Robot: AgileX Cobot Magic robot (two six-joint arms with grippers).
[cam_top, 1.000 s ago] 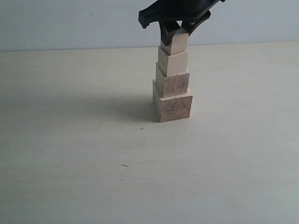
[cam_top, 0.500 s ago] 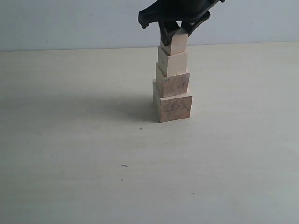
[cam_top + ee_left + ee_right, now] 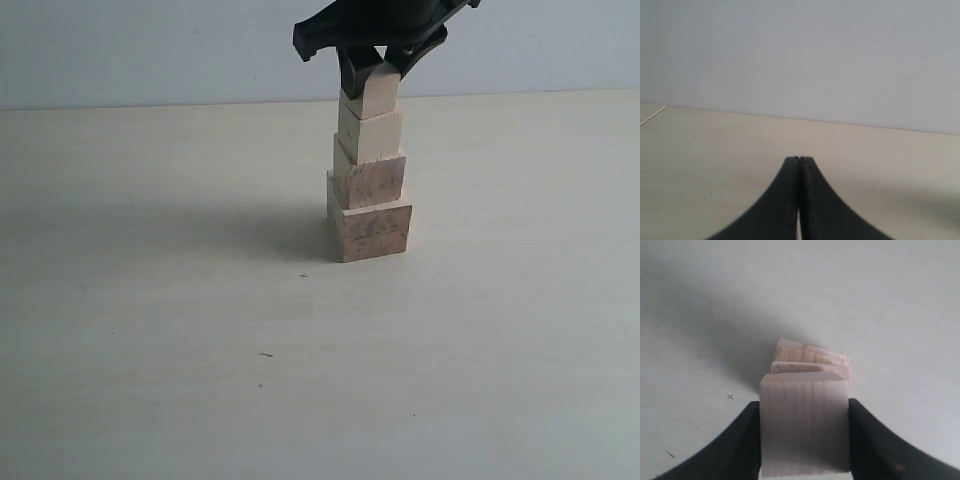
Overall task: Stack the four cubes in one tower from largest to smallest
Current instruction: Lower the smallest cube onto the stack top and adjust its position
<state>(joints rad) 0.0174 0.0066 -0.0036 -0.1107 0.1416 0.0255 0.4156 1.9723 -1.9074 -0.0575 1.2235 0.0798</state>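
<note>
Pale, wood-toned table [image 3: 200,400] nearest, marked only by a short dark dash [image 3: 265,354] and, a little farther in, a tiny cross [image 3: 304,276]; neither readable as writing.

Beyond those, about mid-table and slightly right of centre, the tower [image 3: 370,190]. Largest cube [image 3: 372,232] at the base, mottled in grain. Second cube [image 3: 370,182] on it, third cube [image 3: 371,135] above that, smallest cube [image 3: 372,98] on top. Each apparently touching the one below, edges a little out of line, column roughly upright.

Reaching down onto the top, the right gripper [image 3: 373,76], jaws part open and clasping the smallest cube. Seen from the right wrist, dark fingers [image 3: 740,445] flush against two opposite faces.

Left gripper [image 3: 799,167] off somewhere over bare table, jaws pressed together on nothing, absent from the exterior view.

Farthest back, a plain grey-white wall [image 3: 150,50].

Judged all but finished: four cubes in order, largest to smallest. Left to do, by the look of it: release the top cube and lift clear without nudging it. Hard to tell whether its full weight already rests on the third.

No brand, label or lettering anywhere.
</note>
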